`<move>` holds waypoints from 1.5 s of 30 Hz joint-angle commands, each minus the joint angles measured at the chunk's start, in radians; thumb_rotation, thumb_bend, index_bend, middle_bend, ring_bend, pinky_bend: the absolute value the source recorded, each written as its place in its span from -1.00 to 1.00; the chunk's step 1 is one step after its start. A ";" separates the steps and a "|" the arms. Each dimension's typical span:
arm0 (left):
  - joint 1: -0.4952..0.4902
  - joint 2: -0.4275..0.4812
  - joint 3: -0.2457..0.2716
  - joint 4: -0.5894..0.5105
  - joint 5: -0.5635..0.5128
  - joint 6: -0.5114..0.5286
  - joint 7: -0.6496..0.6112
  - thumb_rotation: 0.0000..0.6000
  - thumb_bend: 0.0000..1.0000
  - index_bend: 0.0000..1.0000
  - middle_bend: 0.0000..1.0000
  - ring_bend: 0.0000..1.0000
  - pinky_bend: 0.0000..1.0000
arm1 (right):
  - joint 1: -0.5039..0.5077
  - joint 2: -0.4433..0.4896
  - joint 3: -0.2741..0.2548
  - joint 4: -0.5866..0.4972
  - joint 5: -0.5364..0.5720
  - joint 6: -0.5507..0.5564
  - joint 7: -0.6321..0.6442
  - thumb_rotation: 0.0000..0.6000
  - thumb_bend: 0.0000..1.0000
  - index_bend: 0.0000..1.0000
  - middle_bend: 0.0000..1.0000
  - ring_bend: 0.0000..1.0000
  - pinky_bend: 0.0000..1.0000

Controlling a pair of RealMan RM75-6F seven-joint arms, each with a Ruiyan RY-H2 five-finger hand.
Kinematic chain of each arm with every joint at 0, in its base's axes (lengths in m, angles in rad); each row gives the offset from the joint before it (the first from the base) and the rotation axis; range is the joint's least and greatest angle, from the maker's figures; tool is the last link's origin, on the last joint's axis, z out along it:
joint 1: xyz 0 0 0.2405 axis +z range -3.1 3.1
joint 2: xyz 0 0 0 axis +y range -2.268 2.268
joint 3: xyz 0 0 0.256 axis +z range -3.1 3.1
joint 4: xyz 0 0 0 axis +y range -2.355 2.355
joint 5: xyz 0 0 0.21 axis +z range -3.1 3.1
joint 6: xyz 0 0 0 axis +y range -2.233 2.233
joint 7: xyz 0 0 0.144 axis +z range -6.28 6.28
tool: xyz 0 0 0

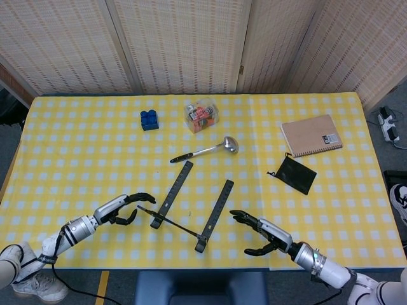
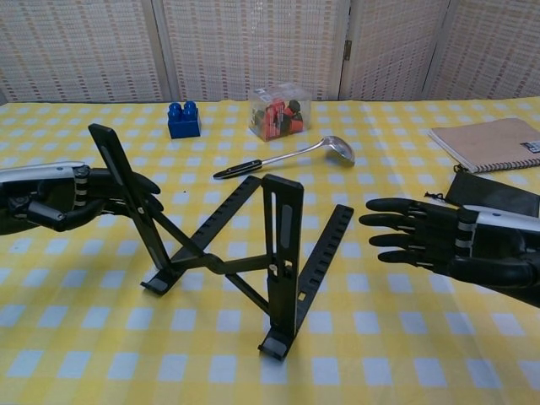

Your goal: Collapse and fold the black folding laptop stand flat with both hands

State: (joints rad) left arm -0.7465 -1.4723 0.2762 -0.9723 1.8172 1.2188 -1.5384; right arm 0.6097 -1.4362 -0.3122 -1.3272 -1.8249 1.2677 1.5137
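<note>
The black folding laptop stand (image 1: 170,194) stands opened out on the yellow checked tablecloth near the front edge, with two slotted base bars and two raised arms joined by crossed struts. In the chest view its left raised arm (image 2: 118,177) leans back and its right raised arm (image 2: 283,245) stands upright. My left hand (image 2: 59,198) grips the left raised arm, its fingers curled round it; in the head view the left hand (image 1: 121,208) lies just left of the stand. My right hand (image 2: 430,240) hovers with spread fingers right of the stand, apart from it, and holds nothing; the head view has the right hand (image 1: 262,232) there too.
Behind the stand lie a metal ladle (image 1: 206,150), a blue toy brick (image 1: 149,119) and a clear box of small parts (image 1: 201,116). A notebook (image 1: 311,135) and a black pouch (image 1: 292,173) lie at the right. The table's front edge is close under both hands.
</note>
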 commanded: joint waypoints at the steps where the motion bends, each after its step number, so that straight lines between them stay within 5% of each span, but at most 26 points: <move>1: -0.010 0.015 0.005 -0.008 0.000 -0.022 0.035 1.00 0.47 -0.59 -0.63 -0.87 -0.78 | -0.001 -0.002 0.001 0.004 0.003 0.000 0.004 0.52 -0.49 -1.00 -1.00 -0.95 -1.00; 10: -0.009 0.034 0.020 -0.058 -0.008 -0.071 0.175 1.00 0.17 -0.49 -0.68 -0.92 -0.82 | 0.007 0.009 0.016 -0.012 -0.016 0.019 -0.064 0.52 -0.49 -1.00 -1.00 -0.94 -1.00; 17: 0.007 0.026 -0.015 -0.104 -0.061 -0.110 0.327 1.00 0.16 -0.36 -0.68 -0.91 -0.81 | 0.019 0.133 0.091 -0.201 0.012 0.025 -0.424 0.52 -0.49 -1.00 -1.00 -0.95 -1.00; 25: 0.007 0.022 -0.045 -0.148 -0.093 -0.151 0.475 1.00 0.16 -0.31 -0.68 -0.89 -0.80 | 0.018 0.227 0.163 -0.372 0.118 -0.013 -0.607 0.53 -0.49 -1.00 -1.00 -0.93 -1.00; 45: -0.005 -0.005 -0.075 -0.171 -0.104 -0.184 0.524 1.00 0.18 -0.18 -0.67 -0.87 -0.78 | -0.003 0.224 0.186 -0.381 0.128 -0.075 -0.601 0.53 -0.50 -1.00 -1.00 -0.95 -1.00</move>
State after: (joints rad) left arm -0.7516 -1.4770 0.2019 -1.1432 1.7133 1.0351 -1.0147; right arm 0.6068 -1.2116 -0.1266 -1.7095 -1.6960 1.1937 0.9121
